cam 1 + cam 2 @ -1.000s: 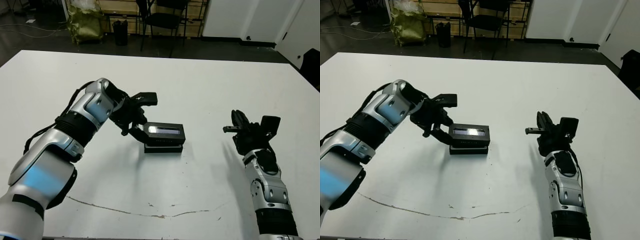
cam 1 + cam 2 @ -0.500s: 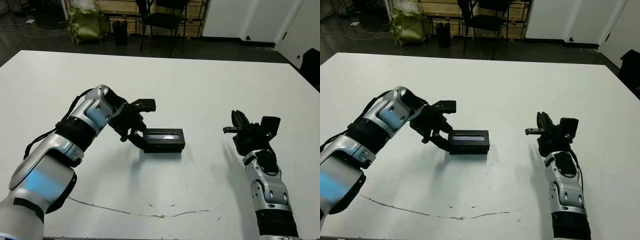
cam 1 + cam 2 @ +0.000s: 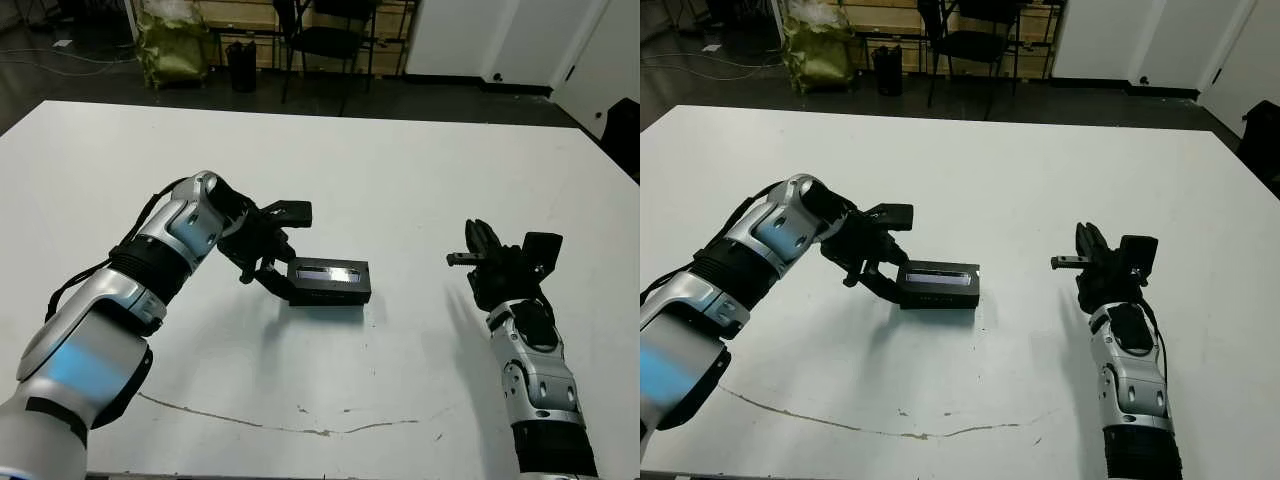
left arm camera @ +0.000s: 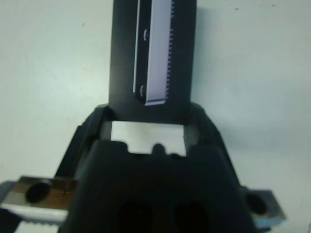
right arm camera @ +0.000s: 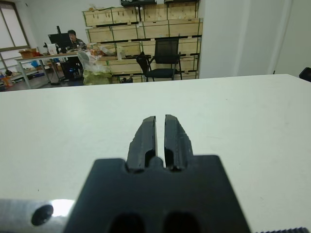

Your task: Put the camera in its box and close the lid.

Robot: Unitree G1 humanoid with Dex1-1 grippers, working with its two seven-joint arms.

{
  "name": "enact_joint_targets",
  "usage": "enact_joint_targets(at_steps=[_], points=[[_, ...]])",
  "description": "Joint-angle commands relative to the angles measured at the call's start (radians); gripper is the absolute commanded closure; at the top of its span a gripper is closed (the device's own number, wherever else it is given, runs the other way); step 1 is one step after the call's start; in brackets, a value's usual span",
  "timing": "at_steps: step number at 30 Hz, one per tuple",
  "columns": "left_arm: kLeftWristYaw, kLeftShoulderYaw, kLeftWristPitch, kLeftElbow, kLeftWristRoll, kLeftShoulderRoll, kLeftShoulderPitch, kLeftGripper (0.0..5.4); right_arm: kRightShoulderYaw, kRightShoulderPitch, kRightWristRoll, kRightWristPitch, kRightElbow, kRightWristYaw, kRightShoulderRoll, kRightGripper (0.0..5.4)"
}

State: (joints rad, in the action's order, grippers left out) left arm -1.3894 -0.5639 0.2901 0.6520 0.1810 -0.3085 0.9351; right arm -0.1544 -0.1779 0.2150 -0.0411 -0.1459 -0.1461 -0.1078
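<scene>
The left gripper (image 3: pixel 278 245) is sitting at the left end of the lid (image 3: pixel 329 272), with its fingers spread apart: one finger (image 3: pixel 290 211) is against the far long side of the lid, and the other is reaching down to the near-left corner of the lid. Whether that lower finger is touching the lid cannot be told from the head views. In the left wrist view the lid's pale strip (image 4: pixel 158 48) is running straight away from the gripper body, and the lid is being clamped between the fingers, so the gripper reads as still holding it.

The lid is lying flat and square on the box (image 3: pixel 330 297), near the middle of the white table (image 3: pixel 420 170). Only a thin dark edge of the box is showing under the lid, and no white lining is visible. The camera is not in sight anywhere on the table; it is judged to be inside the closed box, though this cannot be confirmed.

Further right, well apart from the box, the right gripper (image 3: pixel 1086 262) is hovering above the table with its fingers (image 5: pixel 146 138) pressed together on nothing.

Judged from this layout, the task is appearing essentially complete. What is remaining is at most a final seating press on the lid, its release and the withdrawal of the left arm.
</scene>
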Motion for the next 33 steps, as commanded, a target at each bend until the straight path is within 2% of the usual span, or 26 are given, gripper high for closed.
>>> enact_joint_targets(at_steps=[1, 5, 11, 17, 23, 25, 29, 33], points=[[0.023, -0.006, 0.004, 0.018, 0.016, 0.008, -0.028, 3.03, 0.0, 0.012, -0.003, -0.021, -0.01, 0.004, 0.001, 5.4], [0.03, -0.004, 0.046, 0.015, 0.016, 0.016, -0.025, 3.03, -0.002, 0.013, 0.004, -0.046, 0.004, 0.018, 0.009, 5.4], [0.064, -0.01, 0.189, -0.032, 0.031, 0.027, -0.025, 3.03, -0.001, 0.014, -0.006, -0.044, 0.006, 0.02, 0.008, 5.4], [0.087, -0.023, 0.28, -0.11, 0.04, 0.019, -0.035, 3.03, -0.001, 0.012, -0.006, -0.043, 0.005, 0.018, 0.007, 5.4], [0.08, -0.04, 0.306, -0.139, 0.04, 0.004, -0.033, 3.03, -0.009, 0.007, 0.008, -0.006, -0.025, -0.007, 0.009, 5.4], [0.086, -0.051, 0.26, -0.155, 0.049, -0.008, -0.039, 3.03, -0.012, 0.002, 0.015, 0.018, -0.047, -0.026, 0.01, 5.4], [0.088, -0.067, 0.305, -0.15, 0.054, -0.008, -0.031, 3.03, -0.003, 0.015, -0.003, -0.059, 0.019, 0.022, 0.015, 5.4], [0.097, -0.076, 0.284, -0.146, 0.06, -0.017, -0.034, 3.03, -0.001, 0.022, -0.005, -0.063, 0.035, 0.032, 0.02, 5.4]])
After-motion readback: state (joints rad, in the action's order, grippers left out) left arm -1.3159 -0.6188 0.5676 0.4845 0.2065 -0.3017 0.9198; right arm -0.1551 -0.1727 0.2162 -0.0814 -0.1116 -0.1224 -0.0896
